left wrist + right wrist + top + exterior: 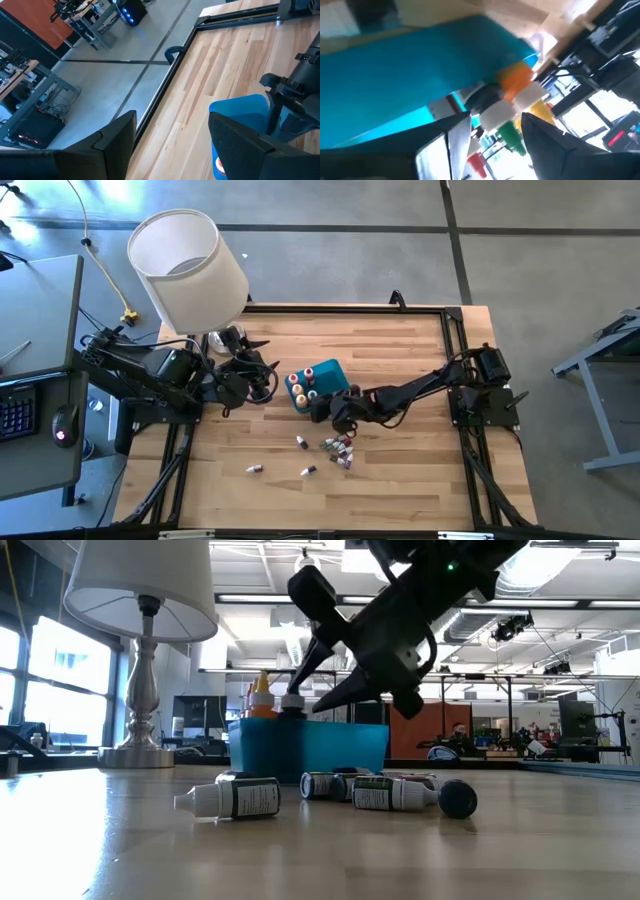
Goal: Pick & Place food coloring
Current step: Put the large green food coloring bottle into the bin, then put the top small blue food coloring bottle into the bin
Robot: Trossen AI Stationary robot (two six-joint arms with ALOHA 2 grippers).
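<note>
A few tiny plastic food coloring bottles (298,384) stand in the teal-blue plastic bin (333,375); the right tool (322,408) hovers open, empty; several bottles (338,448) lie on the wooden bench (400,470).

I count one blue bin (322,381) on the table (400,480). Inside the bin I see about four bottles (303,387) standing up. Just in front of the bin, a bunch of about seven bottles (340,450) lies down, with three more (253,468) lying alone nearby. One lamp (190,265) stands behind the bin. I have two arms.
</note>
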